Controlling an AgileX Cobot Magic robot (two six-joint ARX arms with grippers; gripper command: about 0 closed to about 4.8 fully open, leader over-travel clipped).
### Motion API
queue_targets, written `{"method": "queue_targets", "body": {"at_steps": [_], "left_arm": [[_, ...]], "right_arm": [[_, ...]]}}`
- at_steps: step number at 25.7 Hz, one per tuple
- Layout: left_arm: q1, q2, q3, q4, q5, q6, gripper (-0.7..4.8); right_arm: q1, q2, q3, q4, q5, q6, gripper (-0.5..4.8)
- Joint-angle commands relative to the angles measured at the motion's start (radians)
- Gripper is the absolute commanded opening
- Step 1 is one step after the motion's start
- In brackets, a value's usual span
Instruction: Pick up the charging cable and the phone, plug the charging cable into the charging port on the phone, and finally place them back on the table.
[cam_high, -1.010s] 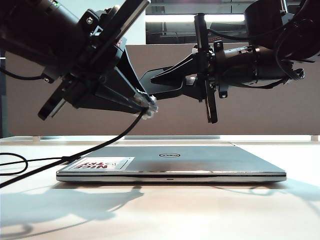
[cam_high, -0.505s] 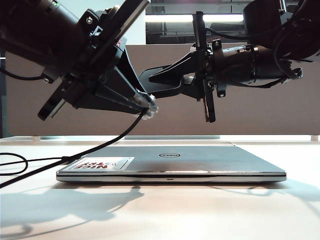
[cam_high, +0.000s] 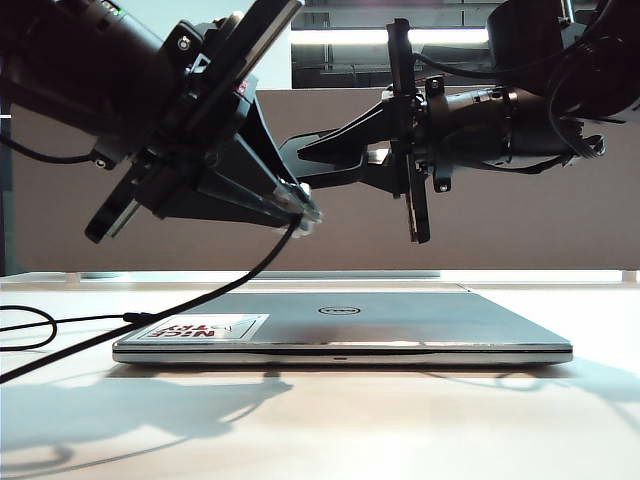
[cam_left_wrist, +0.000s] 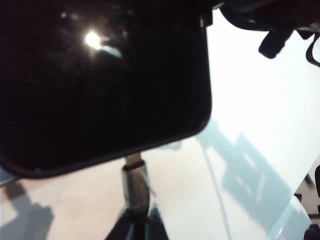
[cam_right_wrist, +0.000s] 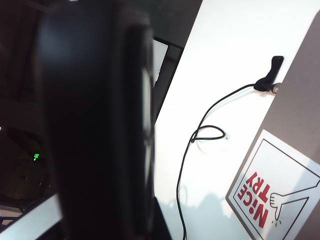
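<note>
My left gripper (cam_high: 298, 208) hangs above the laptop, shut on the charging cable (cam_high: 200, 295) just behind its silver plug (cam_left_wrist: 136, 184). The cable drops from there to the table (cam_high: 330, 420) at the left. In the left wrist view the left gripper (cam_left_wrist: 135, 225) points the plug's tip at the end edge of the black phone (cam_left_wrist: 100, 80). I cannot tell whether the tip sits inside the charging port. My right gripper (cam_high: 312, 156) reaches in from the right, shut on the phone (cam_right_wrist: 95, 125), which the right wrist view shows edge-on and blurred. In the exterior view the phone is mostly in view between the two grippers.
A closed silver Dell laptop (cam_high: 400, 325) with a red-lettered sticker (cam_high: 205, 327) lies under both grippers. A thin black cord (cam_right_wrist: 200, 135) with a black plug (cam_right_wrist: 267, 77) loops on the table beside it. A grey-brown divider panel (cam_high: 520, 230) stands behind.
The right gripper has barely moved. The left gripper with the plug has barely moved either. Both grips are unchanged.
</note>
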Motion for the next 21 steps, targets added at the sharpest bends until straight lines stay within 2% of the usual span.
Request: {"method": "queue_targets", "body": {"at_steps": [1,10,16,21], "left_arm": [[0.041,-0.003,0.006,0.068,-0.022,0.001,-0.06],[0.074,-0.003,0.006,0.069,-0.022,0.005,-0.06],[0.074,-0.004,0.006,0.069,-0.022,0.09,-0.06],[0.074,-0.006,0.007,0.069,-0.022,0.088,-0.06]], "right_arm": [[0.009,-0.007,0.002,0.014,-0.069,0.0,-0.05],[0.009,-0.007,0.002,0.01,-0.075,-0.016,-0.05],[0.009,-0.007,0.002,0.01,-0.08,-0.045,-0.05],[0.009,-0.007,0.002,0.009,-0.077,-0.077,-0.05]]}}
